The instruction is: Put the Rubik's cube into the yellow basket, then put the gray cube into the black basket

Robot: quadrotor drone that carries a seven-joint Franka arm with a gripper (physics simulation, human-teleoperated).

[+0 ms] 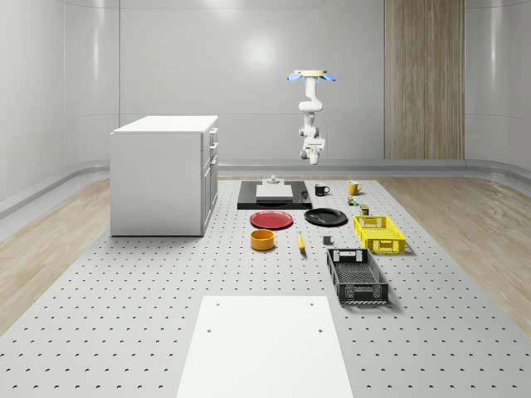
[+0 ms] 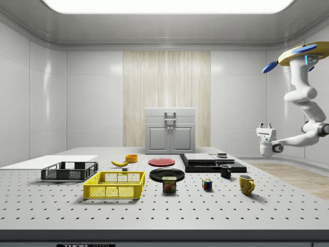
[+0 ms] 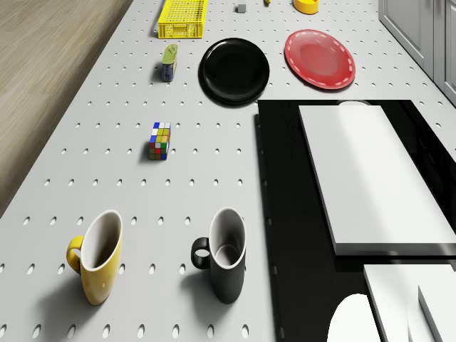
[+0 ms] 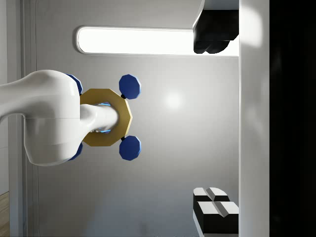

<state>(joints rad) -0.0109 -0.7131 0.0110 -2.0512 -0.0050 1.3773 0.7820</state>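
Still at step one — nothing grasped. The drone [image 1: 311, 75] hovers high past the table's far end, gripper [image 2: 266, 128] turned upward, fingers [image 4: 216, 209] parted and empty. Rubik's cube [image 3: 160, 140] sits on the table [image 1: 149, 315] btwn the yellow mug [image 3: 97, 265] and the can [image 3: 169, 62]; yellow basket [image 1: 379, 233] lies beyond. Next, I'd judge: swing the gripper down, descend over the cube, approx. centred, then close.

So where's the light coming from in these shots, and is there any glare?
Side view: a bright ceiling panel lights the room, and the yellow basket casts a soft shadow on the table. Whole-scene view: a pale glare spot on the back wall. Drone view: soft shadows beside the two mugs.
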